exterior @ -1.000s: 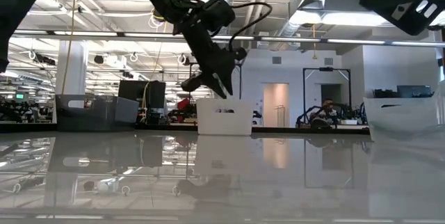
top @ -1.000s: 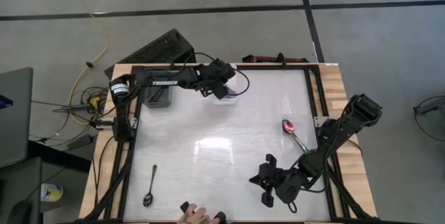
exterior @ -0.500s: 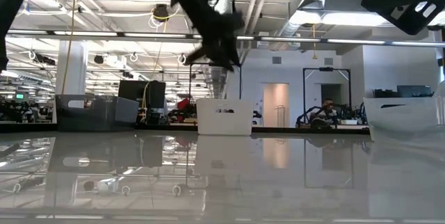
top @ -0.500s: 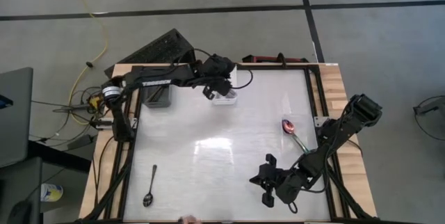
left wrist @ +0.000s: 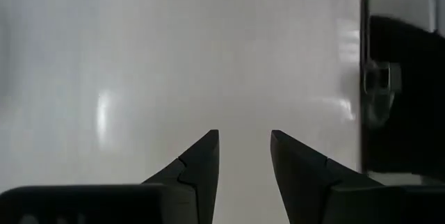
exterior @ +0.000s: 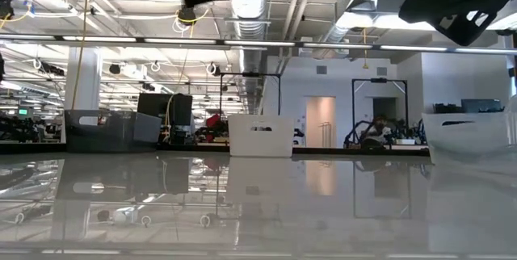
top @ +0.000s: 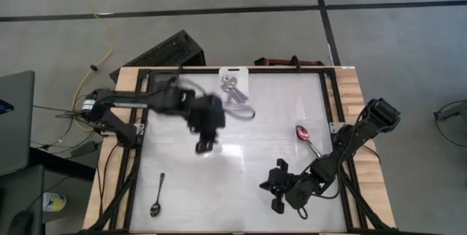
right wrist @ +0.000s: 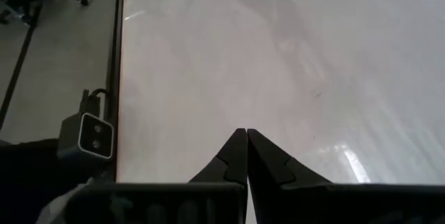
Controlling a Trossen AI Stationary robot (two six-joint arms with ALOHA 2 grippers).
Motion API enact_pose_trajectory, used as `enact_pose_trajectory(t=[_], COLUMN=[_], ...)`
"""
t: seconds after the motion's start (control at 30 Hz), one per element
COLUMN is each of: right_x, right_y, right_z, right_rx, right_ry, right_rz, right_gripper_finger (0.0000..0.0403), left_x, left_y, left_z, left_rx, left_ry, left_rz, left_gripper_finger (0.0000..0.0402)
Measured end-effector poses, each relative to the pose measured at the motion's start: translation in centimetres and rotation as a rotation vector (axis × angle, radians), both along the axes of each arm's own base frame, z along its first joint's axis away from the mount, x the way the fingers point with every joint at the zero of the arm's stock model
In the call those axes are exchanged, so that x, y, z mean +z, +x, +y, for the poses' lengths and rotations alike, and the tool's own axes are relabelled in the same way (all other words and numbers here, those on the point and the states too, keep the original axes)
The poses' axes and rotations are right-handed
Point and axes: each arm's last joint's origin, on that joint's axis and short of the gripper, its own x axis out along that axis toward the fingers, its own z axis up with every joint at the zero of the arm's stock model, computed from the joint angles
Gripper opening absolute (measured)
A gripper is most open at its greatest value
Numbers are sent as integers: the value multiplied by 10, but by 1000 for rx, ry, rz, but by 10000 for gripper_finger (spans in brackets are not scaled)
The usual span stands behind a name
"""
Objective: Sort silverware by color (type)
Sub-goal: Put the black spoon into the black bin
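Observation:
A white bin (top: pixel 235 74) at the table's far edge holds several shiny silver spoons (top: pixel 230 87). A black spoon (top: pixel 157 195) lies flat near the front left corner. A rainbow spoon (top: pixel 306 139) lies flat near the right edge. My left gripper (top: pixel 203 146) hangs open over the bare table left of centre, with nothing between its fingers (left wrist: pixel 205 161). My right gripper (top: pixel 276 191) waits shut over the near right part of the table, its fingertips (right wrist: pixel 245 140) together and empty.
A black frame (top: pixel 332 96) runs along the table's edges. In the low view, a dark bin (exterior: pixel 113 127) stands at the far left beside the white bin (exterior: pixel 260 136). Open tabletop (top: pixel 241 162) lies between the two grippers.
My left gripper has left the white bin at the far edge, risen, rolled about its own line and swung toward the table's middle and left. The silver spoons in the bin now show. A person's hand at the near edge has drawn back out of view.

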Motion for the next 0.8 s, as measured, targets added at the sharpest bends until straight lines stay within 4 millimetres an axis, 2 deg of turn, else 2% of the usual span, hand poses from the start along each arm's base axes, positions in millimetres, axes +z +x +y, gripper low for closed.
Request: enact_pose_trajectory(t=[0.2, 0.4, 0.53, 0.63, 0.8], right_x=[-3, -3, -2, -3, -3], right_y=[-1, -1, -2, -3, -3], right_z=[5, 10, 14, 14, 15], right_rx=[17, 60, 79, 109, 130], right_ry=[6, 56, 61, 76, 87], right_rz=[1, 0, -8, 12, 27], right_gripper_finger=[27, 27, 27, 27, 27], left_x=[-16, -21, -30, -42, -76], left_y=[-35, -76, -101, -113, -127], left_z=[-92, -174, -209, -226, -242], left_rx=[31, 128, 383, 583, 814], left_ry=[20, 21, 1, -27, 88], left_rz=[290, 306, 271, 273, 470], left_gripper_finger=[114, 114, 114, 114, 114])
